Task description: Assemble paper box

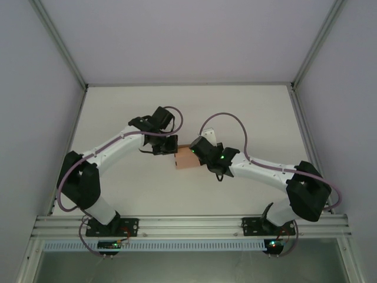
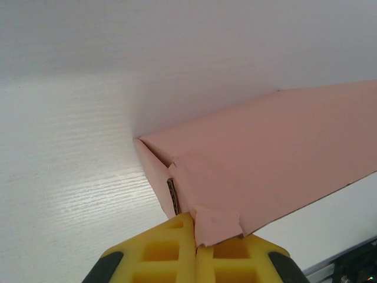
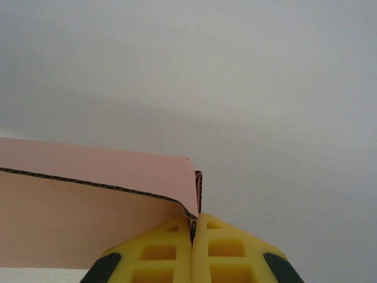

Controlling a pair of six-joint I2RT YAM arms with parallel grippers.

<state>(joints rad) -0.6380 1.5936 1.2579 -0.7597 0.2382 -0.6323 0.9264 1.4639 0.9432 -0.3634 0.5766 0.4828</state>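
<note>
- Top view: the salmon-pink thin-card paper box (image 1: 186, 159) sits about mid-worktop (image 1: 247, 112), a plain white surface, between my two arms.
  - The left tool (image 1: 174, 152) is at its left end and the right tool (image 1: 198, 152) at its right end, both touching it. I can't judge the jaw gaps from up here.
  - Risk: w/ both arms on one small piece of card, any mismatch in their travel will stretch or buckle it.
- Left wrist: the left tool (image 2: 196, 250) has its yellow fingers (image 2: 159, 256) pinched together on a small corner tab of the paper box (image 2: 283, 147).
  - The tab looks crumpled and ragged at its edge.
  - Risk: that's v. little card to hold. A tug away from the box prob tears the tab or lets it slip out, and I'd expect the end flap to spring open.
- Right wrist: the right tool (image 3: 192, 247) is clamped tight on a doubled card edge at a corner of the paper box (image 3: 88, 206), w/ the corrugated core showing.
  - Risk: pushing toward the left arm could bow the long wall. Twisting could put a crease in the wrong place.
  - I can't tell if the box base rests on the worktop, so if either grip slips it may drop or swing.
</note>
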